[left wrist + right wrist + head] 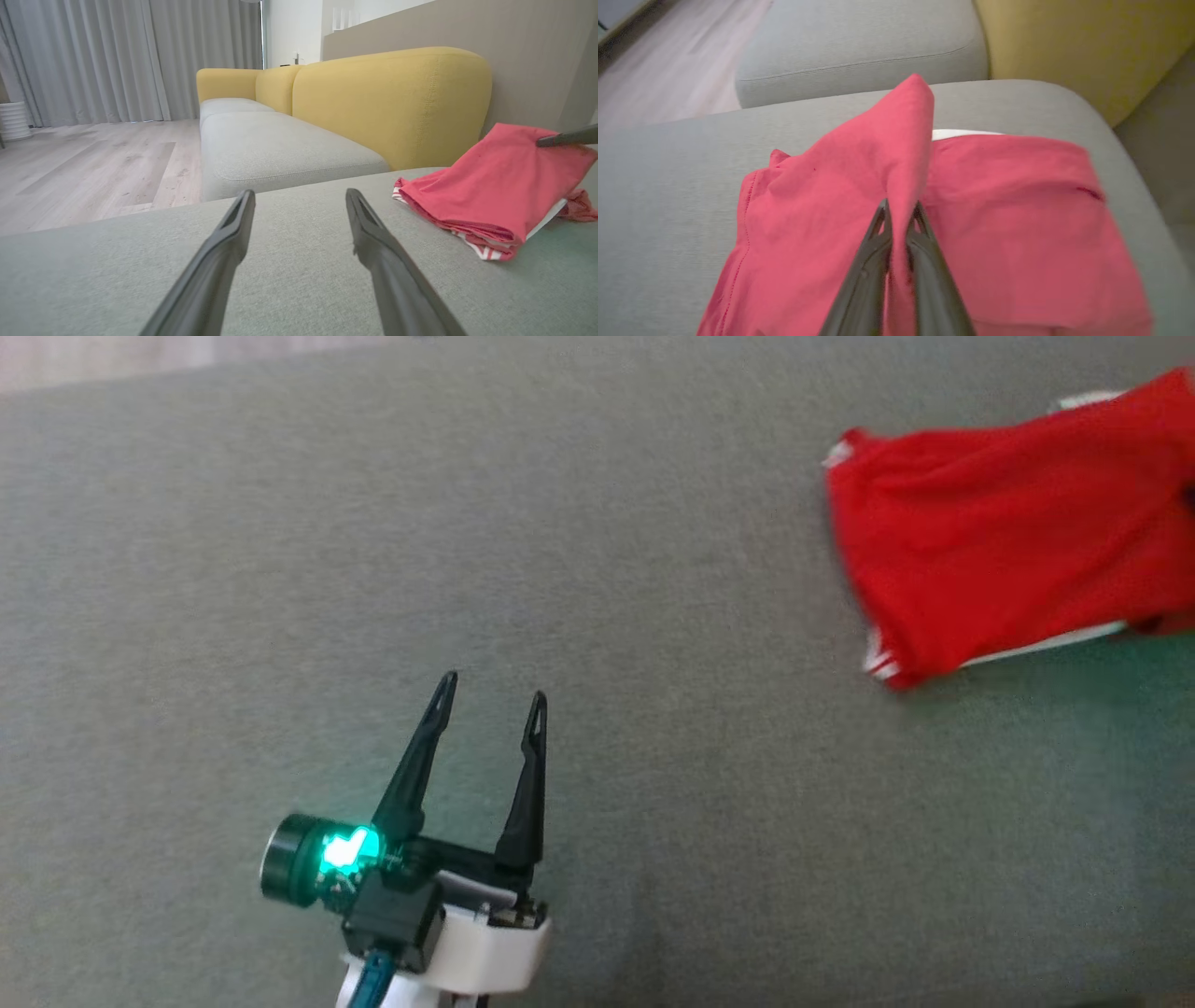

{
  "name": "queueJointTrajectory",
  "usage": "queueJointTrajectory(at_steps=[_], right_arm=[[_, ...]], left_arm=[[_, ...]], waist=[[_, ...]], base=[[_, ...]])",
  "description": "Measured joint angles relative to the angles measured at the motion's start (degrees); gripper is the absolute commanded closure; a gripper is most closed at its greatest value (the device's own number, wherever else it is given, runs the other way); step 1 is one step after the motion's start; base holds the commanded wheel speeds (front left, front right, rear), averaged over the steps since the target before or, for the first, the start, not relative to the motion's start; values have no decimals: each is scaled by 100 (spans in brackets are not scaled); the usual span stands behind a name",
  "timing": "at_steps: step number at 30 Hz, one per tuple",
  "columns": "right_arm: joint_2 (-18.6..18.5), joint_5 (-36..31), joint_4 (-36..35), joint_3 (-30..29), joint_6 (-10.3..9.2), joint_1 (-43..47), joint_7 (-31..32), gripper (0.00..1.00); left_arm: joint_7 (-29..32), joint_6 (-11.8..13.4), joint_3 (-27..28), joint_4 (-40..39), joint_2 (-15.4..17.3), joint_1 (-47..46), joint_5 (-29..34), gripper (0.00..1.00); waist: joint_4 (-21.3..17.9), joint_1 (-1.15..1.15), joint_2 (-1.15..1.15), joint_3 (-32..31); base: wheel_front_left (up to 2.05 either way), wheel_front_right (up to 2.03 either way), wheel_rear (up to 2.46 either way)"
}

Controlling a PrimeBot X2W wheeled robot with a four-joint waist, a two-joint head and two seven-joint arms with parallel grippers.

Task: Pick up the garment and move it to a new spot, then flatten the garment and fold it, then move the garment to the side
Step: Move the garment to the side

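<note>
1. The right gripper [900,211] is squeezed tight on a fold of the red garment [808,210]. The fold stands up in a peak.
2. The left gripper [495,689] is spread wide and holds nothing.
3. The garment lies on the gray cushion [280,569], far from the left gripper and near the yellow sofa back [392,102].

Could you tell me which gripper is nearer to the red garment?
Right. The right gripper is shut on a fold of the red garment; the left gripper is open, apart from it.
</note>
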Motion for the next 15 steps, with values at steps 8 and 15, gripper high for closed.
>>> queueJointTrajectory(at_steps=[8, 15], right_arm=[[-805, -171, 34, -275, 0, -389, -10, 100], [-996, -485, 290, -466, 0, -408, -67, 100]], left_arm=[[-1, -11, -3, -33, -3, -259, 143, 0], [-12, -16, 20, -29, -2, -414, 162, 0]], waist=[[-343, 0, 0, 564], [-350, -1, 0, 709]], base=[[0, 0, 0], [0, 0, 0]])
